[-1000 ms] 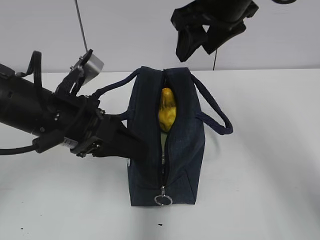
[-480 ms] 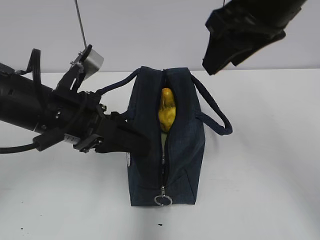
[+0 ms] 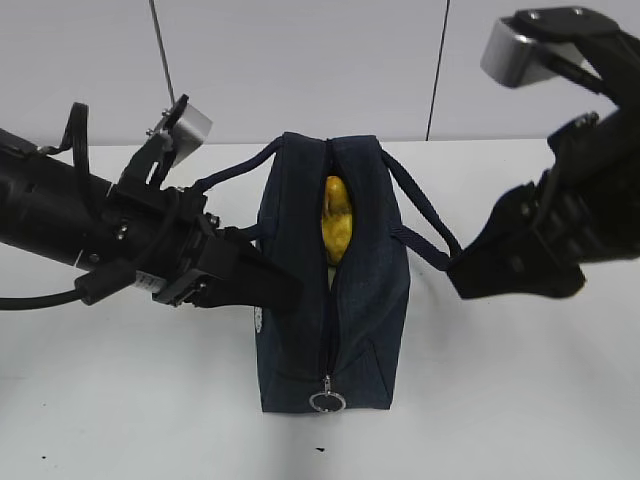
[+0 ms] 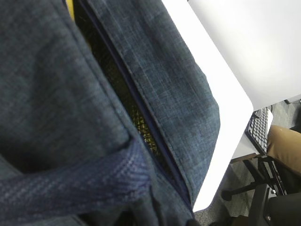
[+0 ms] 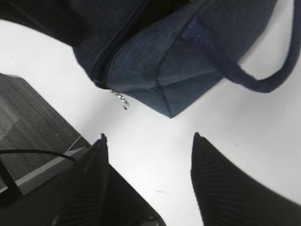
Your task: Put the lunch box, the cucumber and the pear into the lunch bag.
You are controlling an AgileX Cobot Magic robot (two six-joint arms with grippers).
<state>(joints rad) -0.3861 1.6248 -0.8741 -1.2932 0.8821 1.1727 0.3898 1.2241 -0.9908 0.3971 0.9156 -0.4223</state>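
- Lunch bag (image 3: pixel 335 290) stands upright mid-table (image 3: pixel 520 400); long axis runs toward the camera, ring pull (image 3: pixel 326 401) at the near end.
- Zipper partly undone; pear (image 3: pixel 336 222) inside, neck up.
- Left gripper (image 3: pixel 262 285) reaches in level from the left, fingers against the bag's side; grip state cannot be judged.
- Right gripper (image 5: pixel 148 141) hangs right of the bag, jaws spread, holding nothing.

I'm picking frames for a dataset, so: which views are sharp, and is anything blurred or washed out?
Exterior view: sharp, evenly lit; the yellow pear shows in the navy fabric lunch bag. Left wrist view: bag weave crisp, white table blown out. Right wrist view: soft throughout.
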